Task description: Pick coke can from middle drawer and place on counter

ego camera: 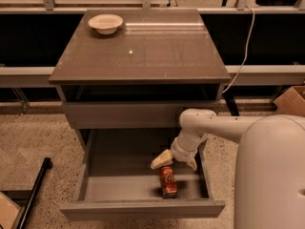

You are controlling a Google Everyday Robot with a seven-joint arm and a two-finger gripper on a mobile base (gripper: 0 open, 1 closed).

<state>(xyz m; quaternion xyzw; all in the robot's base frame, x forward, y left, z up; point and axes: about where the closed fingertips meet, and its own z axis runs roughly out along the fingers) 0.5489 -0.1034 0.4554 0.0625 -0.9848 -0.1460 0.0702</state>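
Observation:
The coke can (167,181) lies on its side on the floor of the open middle drawer (143,209), near its front right. My gripper (174,162) hangs inside the drawer just above the can's far end, its two pale fingers (161,160) spread apart on either side with nothing between them. The white arm reaches in from the right. The counter (143,51) is the glossy grey-brown top of the cabinet above.
A pale round bowl (106,23) sits at the counter's back left corner. A closed grey drawer front (119,114) lies above the open drawer. A black pole (33,194) leans on the speckled floor at left. A cardboard box (291,101) stands at right.

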